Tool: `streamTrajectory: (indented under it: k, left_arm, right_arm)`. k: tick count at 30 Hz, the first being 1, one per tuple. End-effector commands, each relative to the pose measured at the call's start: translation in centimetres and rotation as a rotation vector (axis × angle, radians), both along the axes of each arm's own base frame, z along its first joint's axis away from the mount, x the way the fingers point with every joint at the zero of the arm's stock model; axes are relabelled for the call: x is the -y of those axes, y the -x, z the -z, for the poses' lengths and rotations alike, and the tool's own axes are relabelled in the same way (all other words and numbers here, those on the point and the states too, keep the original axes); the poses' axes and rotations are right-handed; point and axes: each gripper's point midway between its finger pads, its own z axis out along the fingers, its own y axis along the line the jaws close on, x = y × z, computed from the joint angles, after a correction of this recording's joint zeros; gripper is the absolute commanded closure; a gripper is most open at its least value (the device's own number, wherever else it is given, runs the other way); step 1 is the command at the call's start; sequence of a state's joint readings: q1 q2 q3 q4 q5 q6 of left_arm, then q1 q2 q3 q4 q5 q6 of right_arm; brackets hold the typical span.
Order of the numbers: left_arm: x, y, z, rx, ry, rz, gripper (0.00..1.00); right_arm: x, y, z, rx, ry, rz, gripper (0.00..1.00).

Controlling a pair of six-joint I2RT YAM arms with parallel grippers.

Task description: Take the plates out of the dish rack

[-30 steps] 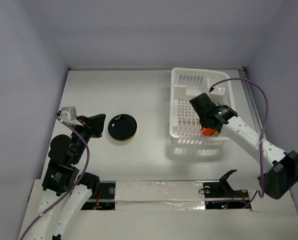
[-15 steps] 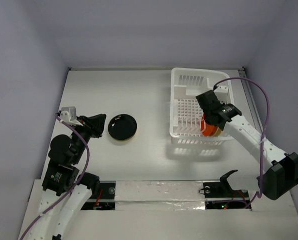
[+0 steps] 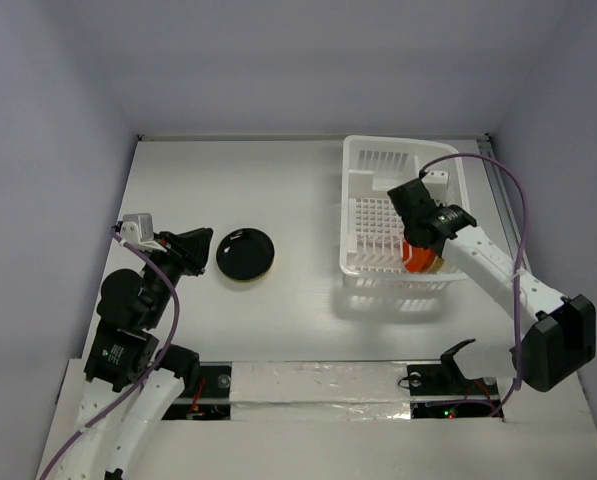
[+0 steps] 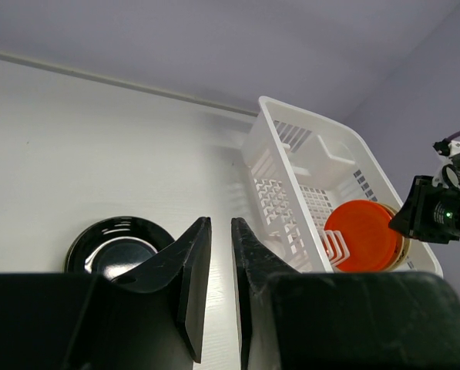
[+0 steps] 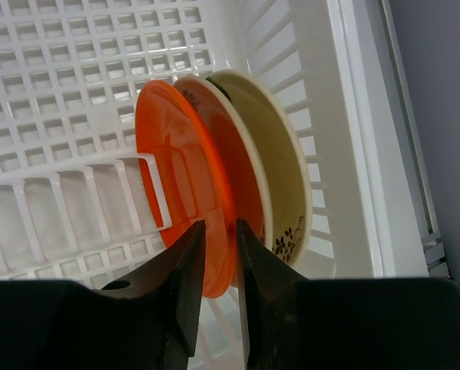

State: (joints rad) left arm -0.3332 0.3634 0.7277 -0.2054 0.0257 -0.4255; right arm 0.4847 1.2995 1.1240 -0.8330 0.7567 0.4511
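The white dish rack [image 3: 353, 160] stands at the table's right. At its near end an orange-red plate [image 5: 176, 162] stands upright in the tines. A cream-rimmed plate [image 5: 253, 166] and a beige plate with a dark flower pattern [image 5: 283, 177] stand behind it. My right gripper [image 5: 220, 225] reaches into the rack and is just above the rim of the orange-red plate [image 3: 415, 258], holding nothing yet. My left gripper [image 4: 220, 222] hovers low at the table's left, shut and holding nothing.
A black plate [image 3: 245, 254] lies flat on the table just right of my left gripper [image 3: 206, 242]. The rack's far half [image 4: 314, 154] holds only a small raised white compartment. Grey walls close in the table at the back and both sides.
My right wrist has shifted a little toward the rack's far side, and more of the orange-red plate shows beneath it. The left arm and the black plate have not moved.
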Motion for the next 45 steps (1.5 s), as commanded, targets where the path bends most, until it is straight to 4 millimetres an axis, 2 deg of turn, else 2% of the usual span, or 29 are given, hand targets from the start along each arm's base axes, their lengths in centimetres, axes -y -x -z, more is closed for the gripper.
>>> streamTrajectory:
  k: [1, 6, 10, 14, 15, 20, 23, 26, 28, 32, 40, 44, 45]
  left_arm:
    - [0.1, -0.4, -0.7, 0.038, 0.004, 0.001, 0.86]
    - [0.1, -0.5, -0.6, 0.034, 0.003, 0.000, 0.85]
    - [0.2, -0.5, -0.6, 0.032, 0.003, 0.001, 0.85]
    - [0.1, -0.5, -0.6, 0.033, 0.004, 0.000, 0.85]
    - [0.1, -0.4, -0.7, 0.035, 0.005, 0.000, 0.85]
    - [0.1, -0.4, -0.8, 0.040, 0.005, 0.001, 0.85]
    - [0.1, -0.3, -0.8, 0.041, 0.005, 0.003, 0.85]
    - [0.1, -0.2, -0.9, 0.045, 0.008, 0.001, 0.85]
    - [0.1, -0.2, -1.0, 0.046, 0.008, 0.003, 0.85]
    - [0.1, -0.2, -0.8, 0.043, 0.005, 0.006, 0.85]
    - [0.1, -0.1, -0.9, 0.048, 0.009, 0.006, 0.85]
    - [0.2, -0.2, -0.8, 0.045, 0.008, 0.010, 0.85]
    - [0.2, -0.2, -0.8, 0.043, 0.005, 0.010, 0.85]
  right_arm:
    - [-0.3, -1.3, -0.5, 0.029, 0.001, 0.001, 0.72]
    - [0.8, -1.5, -0.5, 0.024, 0.031, 0.045, 0.71]
    - [0.4, -1.8, 0.3, -0.004, 0.035, 0.024, 0.72]
    - [0.7, -2.0, 0.2, -0.021, 0.074, 0.025, 0.86]
    - [0.9, -1.8, 0.1, -0.033, 0.087, 0.026, 0.92]
    - [1.0, -2.2, -1.9, -0.022, 0.103, 0.018, 1.00]
    - [1.2, -2.2, -3.2, -0.024, 0.126, 0.008, 1.00]
    - [1.3, -2.1, -3.3, -0.049, 0.148, -0.005, 1.00]
    - [0.5, -2.1, -3.0, -0.071, 0.163, -0.035, 1.00]
    - [0.2, -2.3, -3.0, -0.094, 0.208, -0.032, 1.00]
    - [-0.5, -2.7, -4.1, -0.087, 0.248, -0.047, 1.00]
    - [-0.4, -2.9, -6.1, -0.042, 0.258, -0.029, 1.00]
    - [-0.4, -3.1, -7.3, -0.017, 0.255, -0.020, 1.00]
